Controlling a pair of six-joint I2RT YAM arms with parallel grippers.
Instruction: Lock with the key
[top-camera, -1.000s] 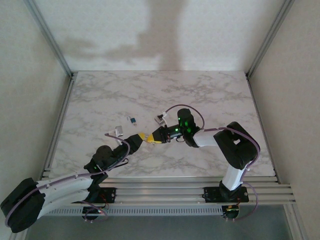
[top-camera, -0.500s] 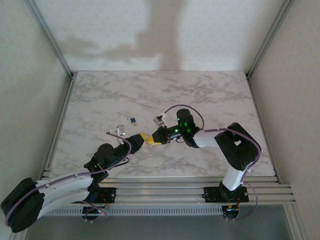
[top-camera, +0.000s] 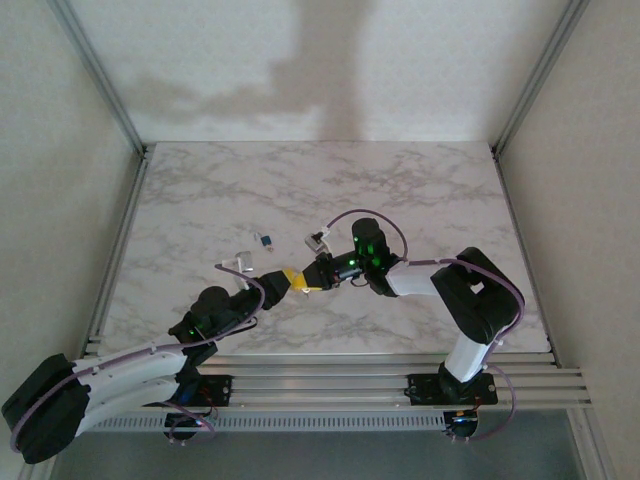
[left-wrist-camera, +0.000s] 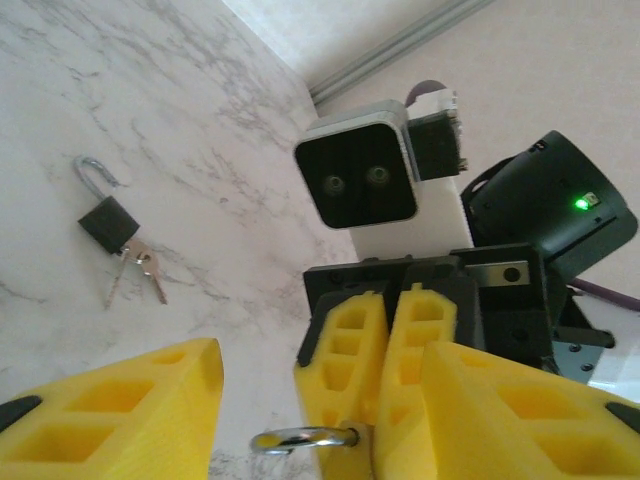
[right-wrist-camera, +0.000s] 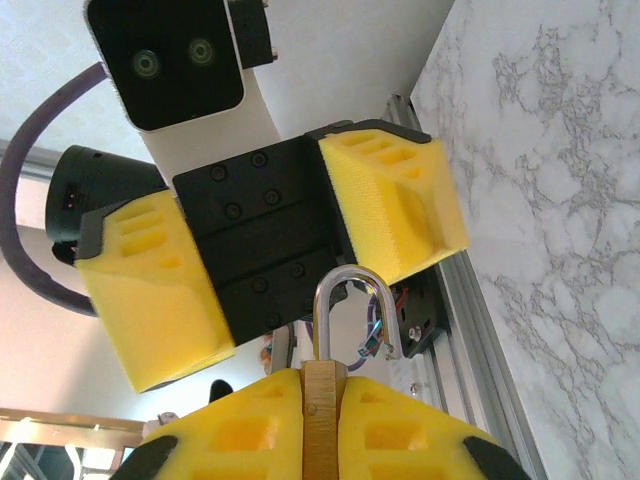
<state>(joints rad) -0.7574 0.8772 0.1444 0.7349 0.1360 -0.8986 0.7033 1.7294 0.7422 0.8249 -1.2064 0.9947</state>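
Note:
My right gripper (right-wrist-camera: 322, 400) is shut on a small brass padlock (right-wrist-camera: 322, 425). Its silver shackle (right-wrist-camera: 350, 300) stands open and points at my left gripper (right-wrist-camera: 275, 250). The left gripper (left-wrist-camera: 310, 440) is open, one yellow finger on each side of the shackle (left-wrist-camera: 300, 438), and touches nothing. The two grippers meet nose to nose over the table's near middle, left gripper (top-camera: 288, 277) and right gripper (top-camera: 310, 279). The key (left-wrist-camera: 140, 272) lies flat on the marble with another beside it, both hanging from a black padlock (left-wrist-camera: 108, 222) whose shackle is open, well clear of both grippers.
A blue mini padlock (top-camera: 265, 240) lies left of the grippers, and a small pale object (top-camera: 320, 240) lies just beyond them. The marble table (top-camera: 450, 190) has open room at the back and right. Aluminium rails (top-camera: 350, 370) run along its near edge.
Both grippers have stayed nearly in place. Neither gripper's state has changed.

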